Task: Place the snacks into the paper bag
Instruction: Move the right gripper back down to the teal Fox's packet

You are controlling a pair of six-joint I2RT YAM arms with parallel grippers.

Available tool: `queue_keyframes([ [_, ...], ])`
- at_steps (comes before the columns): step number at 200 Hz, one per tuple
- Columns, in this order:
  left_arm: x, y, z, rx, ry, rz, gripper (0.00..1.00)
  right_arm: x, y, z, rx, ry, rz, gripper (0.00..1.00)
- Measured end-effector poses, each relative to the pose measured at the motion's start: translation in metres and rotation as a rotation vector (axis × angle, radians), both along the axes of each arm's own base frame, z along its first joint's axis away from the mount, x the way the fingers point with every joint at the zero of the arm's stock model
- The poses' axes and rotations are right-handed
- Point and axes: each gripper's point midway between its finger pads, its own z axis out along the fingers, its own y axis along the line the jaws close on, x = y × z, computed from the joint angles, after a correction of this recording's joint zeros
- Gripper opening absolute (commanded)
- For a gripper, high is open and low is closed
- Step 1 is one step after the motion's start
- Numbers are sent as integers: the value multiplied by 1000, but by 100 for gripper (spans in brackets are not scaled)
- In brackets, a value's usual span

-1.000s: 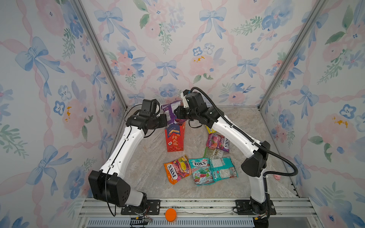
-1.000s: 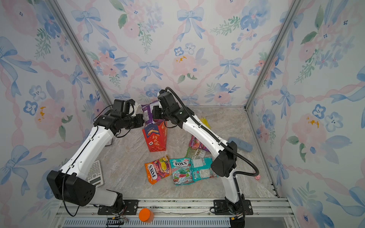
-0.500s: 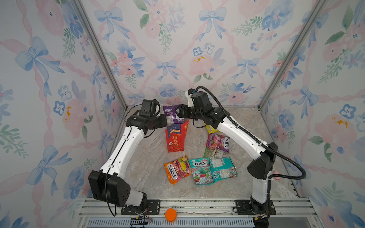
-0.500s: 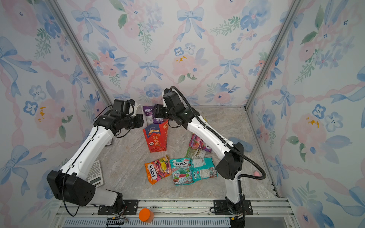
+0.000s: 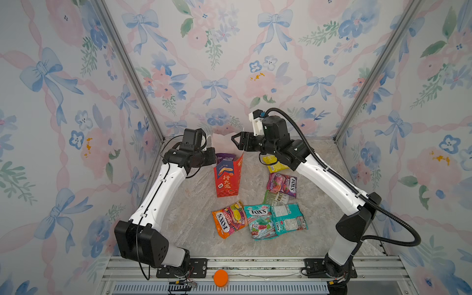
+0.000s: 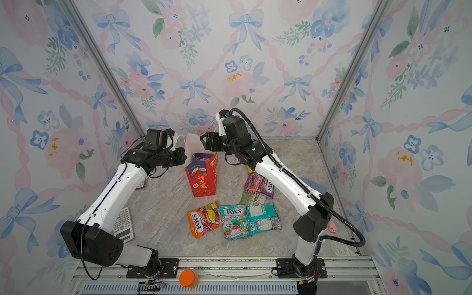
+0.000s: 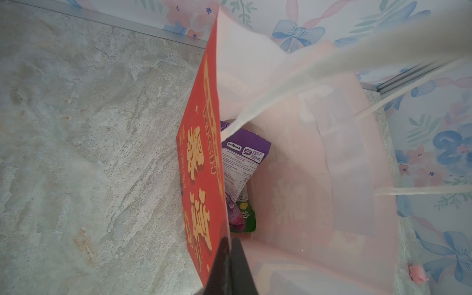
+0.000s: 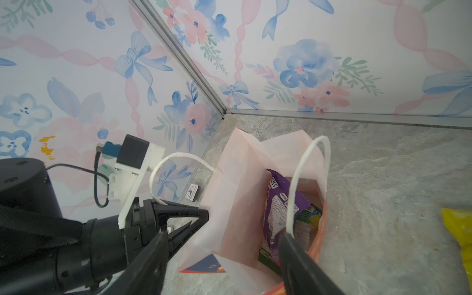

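1. In both top views, the tall red paper bag (image 5: 226,180) (image 6: 201,178) with yellow-white characters is standing upright toward the back of the marbled grey desk (image 5: 194,204). The left pincer (image 5: 213,159) is meeting the bag's rim from the left, and its jaws cannot be told from here. The right pincer (image 5: 236,143) (image 6: 204,143) is hovering above the bag's mouth, spread and carrying nothing. A glossy purple packet (image 5: 224,155) is lying inside the bag. To the right of the bag, a yellow packet (image 5: 274,164), a magenta packet (image 5: 282,184) and a pale green packet (image 5: 275,198) are lying on the desk. Nearer the front, an orange packet (image 5: 229,219), a teal packet printed "FOX'S" (image 5: 259,222) and a second teal packet (image 5: 290,218) are lying side by side, touching.
2. In the left wrist view, the left pincer (image 7: 228,242) is pressing together on the bag's red wall (image 7: 201,166), one finger outside and one inside. Inside the bag, the purple packet (image 7: 245,153) is leaning against that wall over a green packet (image 7: 246,217). A white cord handle (image 7: 306,81) is crossing the view, blurred.
3. In the right wrist view, the right pincer (image 8: 223,232) is hanging spread wide over the bag's open mouth (image 8: 237,191). The left pincer (image 8: 204,213) is pinching the bag's pale wall. The purple packet (image 8: 278,201) and the green packet (image 8: 306,222) are sitting inside the bag, and the yellow packet (image 8: 457,229) is lying on the desk beside it.
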Motion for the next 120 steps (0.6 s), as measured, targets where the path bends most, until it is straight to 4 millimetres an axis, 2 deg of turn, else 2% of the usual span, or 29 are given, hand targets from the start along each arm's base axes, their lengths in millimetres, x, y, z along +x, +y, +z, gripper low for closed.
queue_keyframes([
  [21,0,0,0,0,0,0,0,-11,-14,-14,-35,17,-3,72],
  [44,0,0,0,0,0,0,0,-23,-42,-34,-90,38,-41,74],
  [66,0,0,0,-1,0,0,0,-33,-69,-54,-148,54,-98,86],
  [88,0,0,0,0,0,0,0,-47,-100,-91,-236,103,-165,100],
  [98,0,0,0,0,0,0,0,-54,-113,-110,-269,139,-194,97],
  [120,0,0,0,-1,0,0,0,-71,-139,-157,-336,236,-262,97],
])
